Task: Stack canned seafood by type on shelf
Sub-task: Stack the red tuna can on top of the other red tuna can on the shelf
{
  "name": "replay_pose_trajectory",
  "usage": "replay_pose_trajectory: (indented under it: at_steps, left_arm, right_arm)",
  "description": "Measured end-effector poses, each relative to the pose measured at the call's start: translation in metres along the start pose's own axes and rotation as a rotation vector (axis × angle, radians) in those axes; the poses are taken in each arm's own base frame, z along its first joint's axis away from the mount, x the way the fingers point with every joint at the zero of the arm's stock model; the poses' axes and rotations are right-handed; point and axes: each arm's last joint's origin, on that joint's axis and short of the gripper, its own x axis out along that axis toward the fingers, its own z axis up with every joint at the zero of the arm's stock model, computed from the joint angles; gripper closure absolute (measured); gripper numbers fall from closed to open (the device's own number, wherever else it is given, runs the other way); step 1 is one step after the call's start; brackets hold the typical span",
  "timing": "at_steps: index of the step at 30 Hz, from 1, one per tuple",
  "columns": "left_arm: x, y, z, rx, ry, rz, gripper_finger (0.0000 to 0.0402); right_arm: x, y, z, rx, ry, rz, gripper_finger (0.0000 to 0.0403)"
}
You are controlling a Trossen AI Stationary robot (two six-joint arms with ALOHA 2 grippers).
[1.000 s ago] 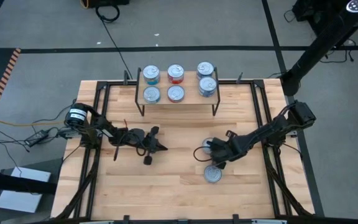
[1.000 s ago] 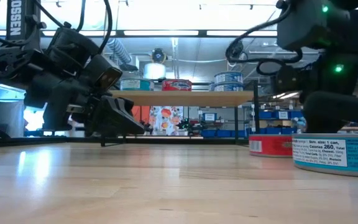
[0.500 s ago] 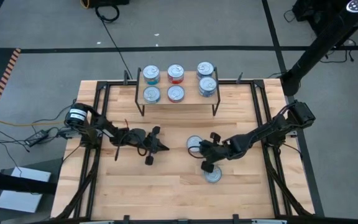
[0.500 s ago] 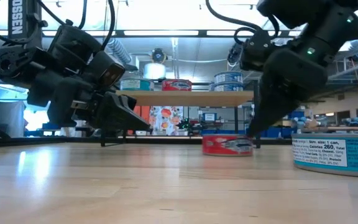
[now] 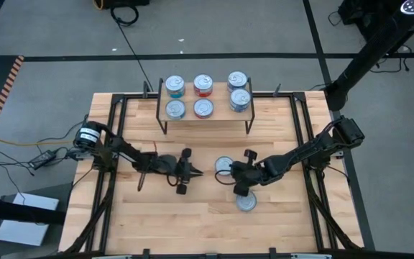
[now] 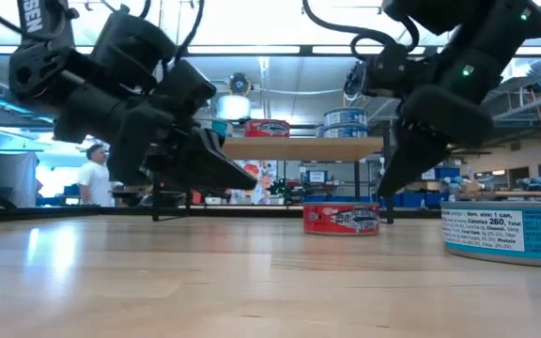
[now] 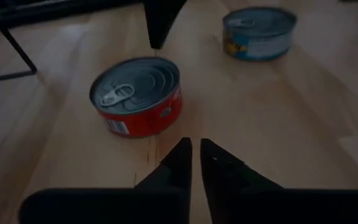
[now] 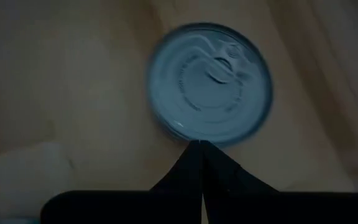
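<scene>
the left gripper (image 5: 195, 173) hangs low over the middle of the wooden tabletop (image 5: 192, 216), its fingers (image 7: 180, 163) nearly together with only a thin slit between them and nothing held. straight ahead of its tips, a short way off, stands a red-labelled can (image 7: 138, 95) with its pull tab up; bare wood lies between tips and can. beyond that can, further from the left gripper, sits a blue-labelled can (image 7: 258, 32), well apart from the red one.

the right gripper (image 5: 237, 170) comes in from the other side, its fingers pressed together and empty, the tips right at the rim of the red can (in its wrist view the silver lid (image 8: 209, 84) fills the space just ahead of them; touching or a hair off, i cannot tell).

the shelf (image 5: 205, 115) stands beyond both grippers at the table's far edge, six cans on it: two teal, a red and a silver-lidded one in the middle, two blue on the right-arm side. black rails run along the table's side edges. the near half of the tabletop is mostly open wood.

beyond the table is a workshop with strip lights, and a person (image 6: 92, 178) in a white top.
</scene>
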Motion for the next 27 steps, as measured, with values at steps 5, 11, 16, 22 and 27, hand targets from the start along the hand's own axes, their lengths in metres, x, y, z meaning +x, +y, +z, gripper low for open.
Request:
replay_pose_trajectory:
  at_steps: [5,11,16,22,27]
  left_arm:
    - [0.008,0.001,0.007,0.009,0.044,0.039,0.0332]
    - [0.010,0.001,0.012,0.035,0.027,0.045,0.0307]
    - [0.011,0.001,0.013,0.057,0.025,0.045,0.0295]
    - [0.010,-0.004,0.013,0.063,0.019,0.008,0.0290]
    - [0.009,-0.012,0.014,0.097,0.015,-0.029,0.0290]
  right_arm:
    - [0.000,-0.004,-0.003,-0.019,0.008,-0.084,0.0398]
    - [0.012,-0.018,-0.008,0.010,0.001,-0.132,0.0398]
    - [0.028,-0.028,-0.016,0.009,-0.073,-0.048,0.0398]
    - [0.036,-0.030,-0.012,0.035,-0.180,0.121,0.0398]
    - [0.035,-0.031,-0.006,0.033,-0.238,0.136,0.0398]
